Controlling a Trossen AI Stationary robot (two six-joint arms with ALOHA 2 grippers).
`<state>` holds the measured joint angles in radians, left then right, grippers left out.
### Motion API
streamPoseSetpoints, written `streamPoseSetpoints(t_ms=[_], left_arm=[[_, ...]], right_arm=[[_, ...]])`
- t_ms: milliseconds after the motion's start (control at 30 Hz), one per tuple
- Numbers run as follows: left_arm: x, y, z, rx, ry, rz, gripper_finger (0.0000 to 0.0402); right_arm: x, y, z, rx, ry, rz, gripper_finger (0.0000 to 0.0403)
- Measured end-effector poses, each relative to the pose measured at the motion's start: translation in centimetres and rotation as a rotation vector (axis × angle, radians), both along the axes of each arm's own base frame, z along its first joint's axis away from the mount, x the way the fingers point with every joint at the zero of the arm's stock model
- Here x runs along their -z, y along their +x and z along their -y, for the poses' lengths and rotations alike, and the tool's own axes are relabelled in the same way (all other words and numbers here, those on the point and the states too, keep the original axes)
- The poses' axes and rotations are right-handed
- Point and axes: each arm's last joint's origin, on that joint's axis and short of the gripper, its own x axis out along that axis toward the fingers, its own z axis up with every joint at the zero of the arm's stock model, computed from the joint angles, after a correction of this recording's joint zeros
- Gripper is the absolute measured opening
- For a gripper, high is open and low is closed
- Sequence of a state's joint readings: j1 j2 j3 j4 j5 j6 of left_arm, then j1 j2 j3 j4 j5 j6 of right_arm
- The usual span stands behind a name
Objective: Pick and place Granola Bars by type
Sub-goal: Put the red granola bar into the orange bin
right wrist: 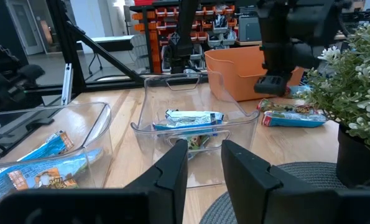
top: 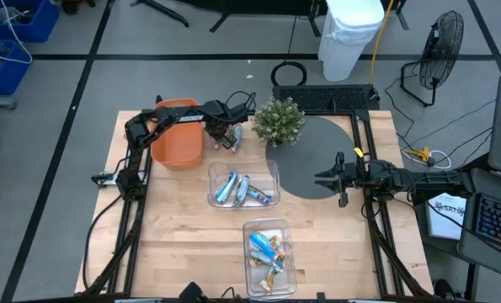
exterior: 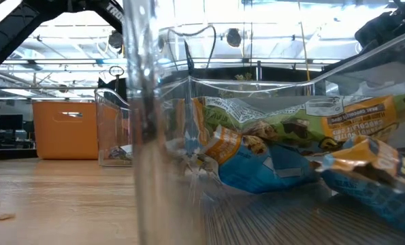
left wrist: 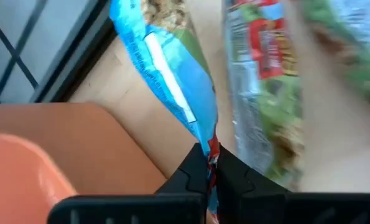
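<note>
My left gripper (top: 226, 133) (left wrist: 211, 173) reaches past the orange bin (top: 178, 133) and is shut on a blue-and-silver granola bar (left wrist: 172, 81). A green-and-red bar (left wrist: 265, 68) lies on the wood beside it; in the right wrist view these loose bars (right wrist: 291, 116) lie below the left gripper (right wrist: 270, 84). Blue bars (top: 242, 190) lie in the middle clear bin (top: 213, 175). Mixed blue and gold bars (top: 267, 251) fill the near clear bin (top: 248, 229). My right gripper (top: 324, 178) (right wrist: 203, 163) waits open over the dark round mat (top: 313, 151). My left gripper pinches the blue bar by its crimped end seam (left wrist: 212, 149) between the two fingertips (left wrist: 191, 169), coming from above and pointing down. The bar stretches straight away from the fingers. Whether its far end rests on the table I cannot tell.
A potted plant (top: 279, 120) stands at the mat's far edge, close to the right of the loose bars. The orange bin (left wrist: 41, 162) sits right beside my left gripper. The near clear bin (exterior: 277, 156) fills the low view. Bare wood lies at the table's near left.
</note>
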<state>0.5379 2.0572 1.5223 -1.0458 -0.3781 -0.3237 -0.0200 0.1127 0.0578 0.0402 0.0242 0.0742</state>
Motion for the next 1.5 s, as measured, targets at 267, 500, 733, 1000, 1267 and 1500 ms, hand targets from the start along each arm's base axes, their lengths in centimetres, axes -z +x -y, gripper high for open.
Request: streamPoseSetpoints(t_ms=[267, 500, 733, 1000, 1267, 1500], left_arm=[[-6.4, 0.4, 4.2, 0.099, 0.169, 0.115, 0.0007], [-14.8, -2.0, 9.7, 0.185, 0.340, 0.332, 0.0006], [-20.6, -5.8, 14.9, 0.295, 0.424, 0.532, 0.0006], [-23.8, -9.9, 16.9, 0.365, 0.449, 0.634, 0.0006], [-22.4, -13.1, 16.6, 0.333, 0.414, 0.629, 0.0006], [-18.6, -17.0, 15.0, 0.243, 0.360, 0.737, 0.0006]], right_arm=[[0.0, 0.0, 0.0, 0.000, 0.000, 0.000, 0.0089], [0.0, 0.0, 0.0, 0.000, 0.000, 0.000, 0.0089], [0.0, 0.0, 0.0, 0.000, 0.000, 0.000, 0.0089], [0.0, 0.0, 0.0, 0.000, 0.000, 0.000, 0.0089], [0.0, 0.0, 0.0, 0.000, 0.000, 0.000, 0.0089], [0.0, 0.0, 0.0, 0.000, 0.000, 0.000, 0.0089]])
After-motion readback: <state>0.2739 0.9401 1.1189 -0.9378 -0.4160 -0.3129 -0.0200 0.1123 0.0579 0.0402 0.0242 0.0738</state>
